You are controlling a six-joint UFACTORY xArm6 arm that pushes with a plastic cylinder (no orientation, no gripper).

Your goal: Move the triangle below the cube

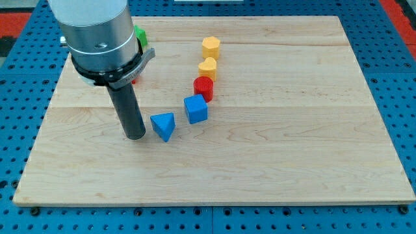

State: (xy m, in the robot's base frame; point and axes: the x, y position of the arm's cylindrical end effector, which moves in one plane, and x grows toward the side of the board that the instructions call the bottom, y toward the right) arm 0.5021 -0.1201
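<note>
A blue triangle [164,125] lies on the wooden board, just left of and slightly lower than a blue cube [195,108]. The two are close, with a small gap between them. My tip [134,136] rests on the board just to the left of the triangle, a short gap away. The rod rises from it to the arm's grey cylinder at the view's top left.
A red cylinder [203,86] sits just above the cube. Two yellow blocks [208,67] [210,46] stand in a line above it. A green block [140,36] and a red one [134,79] show partly behind the arm's cylinder. The board [292,143] lies on a blue pegboard.
</note>
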